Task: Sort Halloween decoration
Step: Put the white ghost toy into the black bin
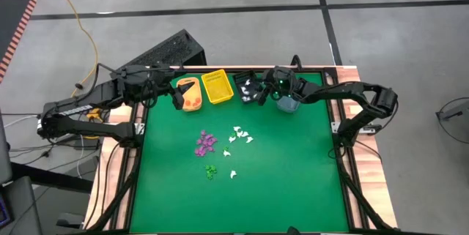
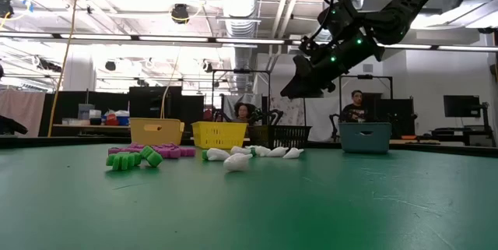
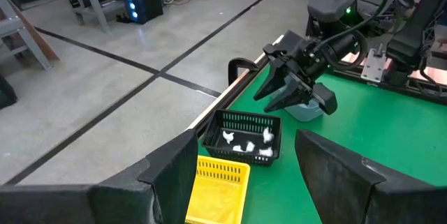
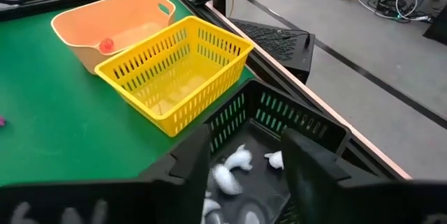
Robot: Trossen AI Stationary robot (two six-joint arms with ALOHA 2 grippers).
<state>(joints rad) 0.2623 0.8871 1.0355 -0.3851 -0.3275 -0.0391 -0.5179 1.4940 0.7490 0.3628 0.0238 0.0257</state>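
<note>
Already binned: several white trinkets [image 4: 230, 161] in black basket [image 4: 307, 123], right below my right gripper [image 4: 241, 155] (jaws spread, empty).
Left: white, purple [image 1: 206, 143], green [image 1: 210, 170] piles.

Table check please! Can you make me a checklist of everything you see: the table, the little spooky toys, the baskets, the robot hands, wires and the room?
Surface: green table, wooden edge.
Job's things: white trinkets, purple trinkets and green trinkets loose mid-table; more white ones in the black basket; a few orange pieces in the orange bin.
Clutter: yellow basket looks empty; grey-blue bin at the far edge.
Grippers: right gripper open above the black basket, holding nothing; left gripper open near the orange bin.
Cables: orange cord on the floor.
Surroundings: two people seated behind the table.
</note>
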